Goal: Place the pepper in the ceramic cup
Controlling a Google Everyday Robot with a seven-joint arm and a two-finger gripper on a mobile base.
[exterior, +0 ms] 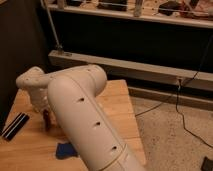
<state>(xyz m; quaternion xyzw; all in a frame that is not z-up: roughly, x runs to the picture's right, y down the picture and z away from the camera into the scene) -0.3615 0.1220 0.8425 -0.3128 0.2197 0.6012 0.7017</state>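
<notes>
Wooden counter [116, 107] fills the lower left of the frame. The speckled floor [170, 142] lies to its right.

White arm [75, 107]: a thick link rises from the bottom centre to an elbow near mid-frame, then a shorter link runs to a rounded wrist at the left. It covers much of the counter.

Hand [45, 111]: hangs below the wrist at left of centre, pointing down over the counter. It is mostly hidden behind the wrist housing, but it is clamped on the pepper.

Pepper [47, 121]: a slender dark red form standing roughly upright directly under the hand. Its upper end meets the hand and its lower end is close to the counter top; I cannot tell whether it touches the wood. It is narrow and deep red-brown against the pale wood. Finer surface detail is not readable.

Other items on the counter:
- Dark blue sponge [64, 149], flat, low in the frame, just left of the arm's lower link.
- Black bar [15, 126] with a pale stripe, lying slantwise at the far left edge, apart from the pepper.

Background: a grey ledge [125, 70] runs beneath a dark panel. A black cable [179, 107] trails down onto the floor at right.
</notes>
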